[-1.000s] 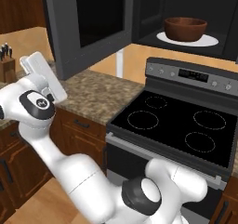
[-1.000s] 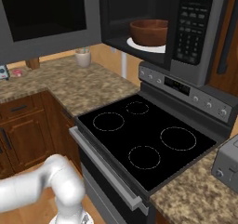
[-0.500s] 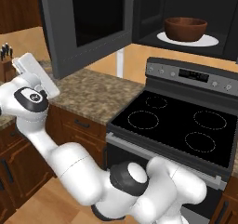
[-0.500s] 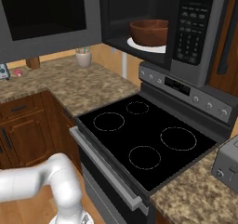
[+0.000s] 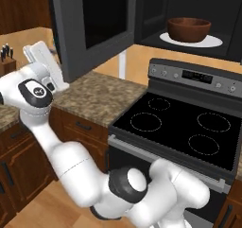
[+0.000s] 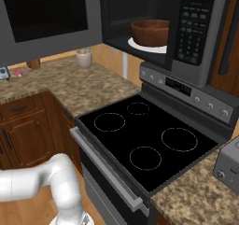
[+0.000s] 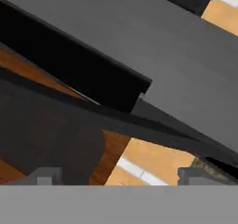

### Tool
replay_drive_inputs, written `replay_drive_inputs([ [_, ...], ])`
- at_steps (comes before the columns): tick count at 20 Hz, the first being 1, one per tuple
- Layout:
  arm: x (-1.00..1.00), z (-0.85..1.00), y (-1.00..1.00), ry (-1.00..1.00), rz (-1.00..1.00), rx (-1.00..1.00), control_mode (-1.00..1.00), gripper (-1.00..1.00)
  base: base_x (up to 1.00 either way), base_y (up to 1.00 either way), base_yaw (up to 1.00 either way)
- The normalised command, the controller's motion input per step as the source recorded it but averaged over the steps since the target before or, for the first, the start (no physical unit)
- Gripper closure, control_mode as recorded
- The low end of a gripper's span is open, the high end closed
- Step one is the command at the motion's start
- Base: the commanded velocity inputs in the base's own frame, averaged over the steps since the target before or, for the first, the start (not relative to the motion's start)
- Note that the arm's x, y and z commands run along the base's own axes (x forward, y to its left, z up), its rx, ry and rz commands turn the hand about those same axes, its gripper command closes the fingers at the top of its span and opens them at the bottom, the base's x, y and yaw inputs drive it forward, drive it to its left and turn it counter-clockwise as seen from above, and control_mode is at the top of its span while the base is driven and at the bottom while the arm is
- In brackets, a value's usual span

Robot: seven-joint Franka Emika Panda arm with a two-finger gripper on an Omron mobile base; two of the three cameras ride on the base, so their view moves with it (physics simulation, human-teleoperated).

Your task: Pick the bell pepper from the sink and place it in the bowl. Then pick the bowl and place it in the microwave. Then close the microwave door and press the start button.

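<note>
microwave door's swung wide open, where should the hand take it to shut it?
Judging by its pose, push rather than pinch: the microwave door hangs open to the left of the bowl, so set the open gripper against its outer face near the free edge, farthest from the hinge.

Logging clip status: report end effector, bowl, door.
End effector open, empty, near the black glass-windowed microwave door. Dark reddish-brown wooden bowl on the white turntable. Door open.

The dark reddish-brown bowl [image 5: 189, 29] sits upright on the white turntable plate [image 5: 211, 40] inside the black microwave [image 6: 198, 30], whose wide glass-windowed microwave door [image 5: 92, 26] stands swung open to the left.
</note>
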Motion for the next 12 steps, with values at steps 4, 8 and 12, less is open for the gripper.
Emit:
replay_drive_inputs([
  [4, -0.28, 0.35, -1.0, -0.31, -0.07, 0.24, -1.0, -1.0, 0.0, 0.0, 0.0],
  [8, -0.51, 0.24, -1.0, -0.32, -0.04, 0.27, -1.0, -1.0, 0.0, 0.0, 0.0],
  [12, -0.4, 0.08, -1.0, -0.24, -0.02, 0.27, -1.0, -1.0, 0.0, 0.0, 0.0],
])
